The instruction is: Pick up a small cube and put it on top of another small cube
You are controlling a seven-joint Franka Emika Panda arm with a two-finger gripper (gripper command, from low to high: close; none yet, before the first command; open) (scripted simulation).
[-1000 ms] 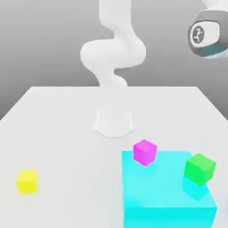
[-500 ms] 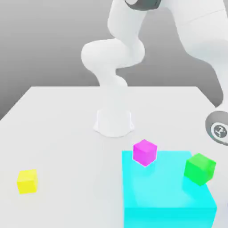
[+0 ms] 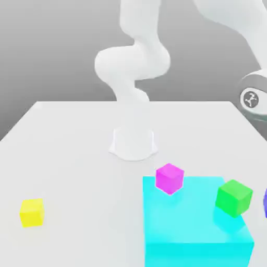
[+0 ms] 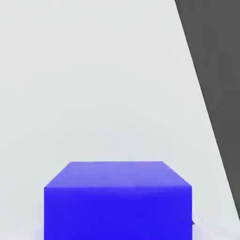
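Note:
A blue cube (image 4: 117, 199) sits very close under the hand camera, above the white table (image 4: 93, 70), and my gripper is shut on it. A sliver of the same blue cube (image 3: 265, 202) shows at the right edge of the exterior view, off the table surface. A magenta cube (image 3: 169, 178) stands on the back left corner of the cyan platform (image 3: 193, 229). On the platform's right side stands a green cube (image 3: 234, 197). A yellow cube (image 3: 32, 212) lies on the table at the exterior view's left.
The arm's white base (image 3: 133, 143) stands at the middle of the table, and a wrist joint (image 3: 253, 98) hangs at the exterior view's right. The table's edge (image 4: 206, 108) runs close beside the blue cube.
The arm swung down at the exterior view's right, the gripper shut, and the wrist then rose. A blue sliver now shows at that view's right edge.

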